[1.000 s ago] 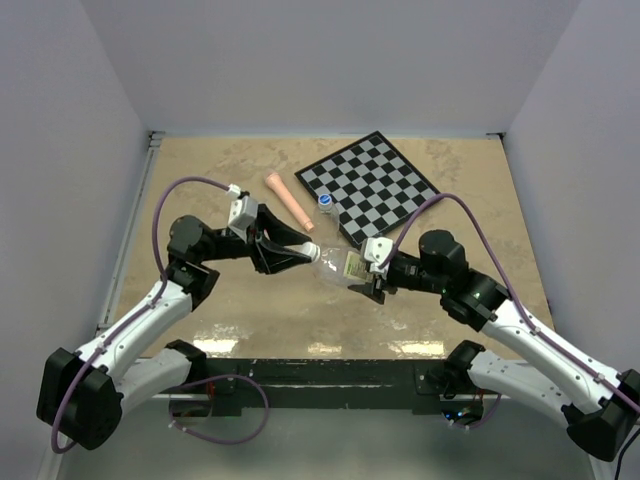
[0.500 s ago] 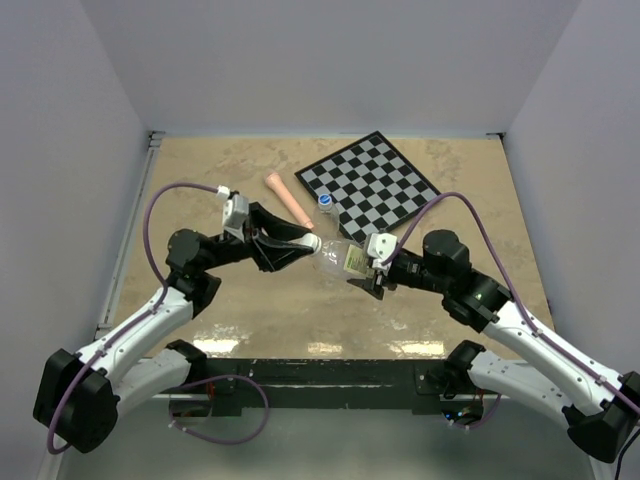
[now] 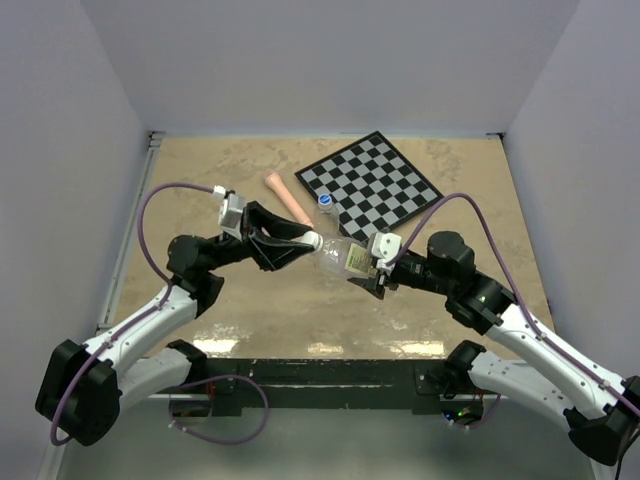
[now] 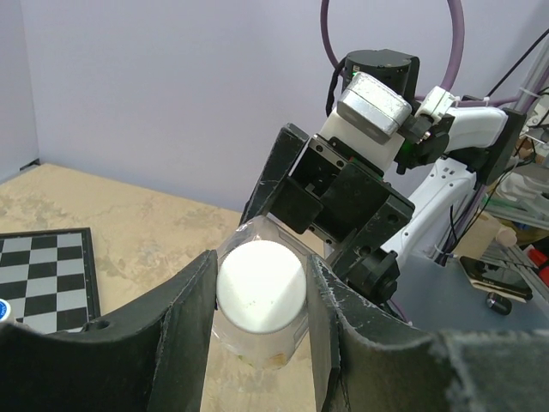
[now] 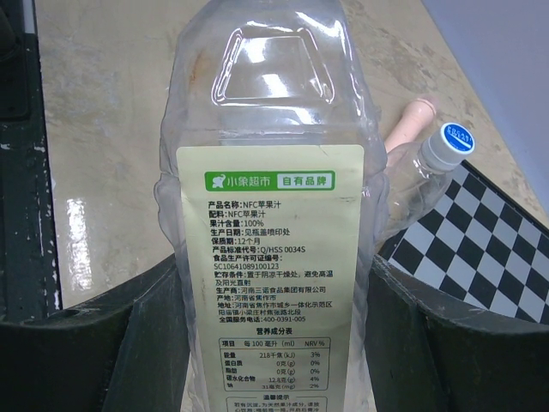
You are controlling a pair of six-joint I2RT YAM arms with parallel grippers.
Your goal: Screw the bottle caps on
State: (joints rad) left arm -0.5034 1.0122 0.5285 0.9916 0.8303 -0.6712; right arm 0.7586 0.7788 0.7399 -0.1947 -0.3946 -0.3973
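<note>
Tabletop [image 3: 200, 190] of tan stone pattern carries a checkerboard [image 3: 370, 185] toward its far right. The large bottle [image 3: 345, 258], label facing up, is held off the surface between both arms. The right gripper [image 3: 372, 272] clamps its labelled body, one finger on each side. The left gripper [image 3: 305, 243] is closed narrowly on the white cap [image 4: 262, 286], which sits at the bottle's mouth. A pink stick [image 3: 288, 200] lies beside the board. The tiny bottle [image 3: 326, 210] stands at the board's near-left edge, wearing the blue cap [image 5: 451, 139].
</note>
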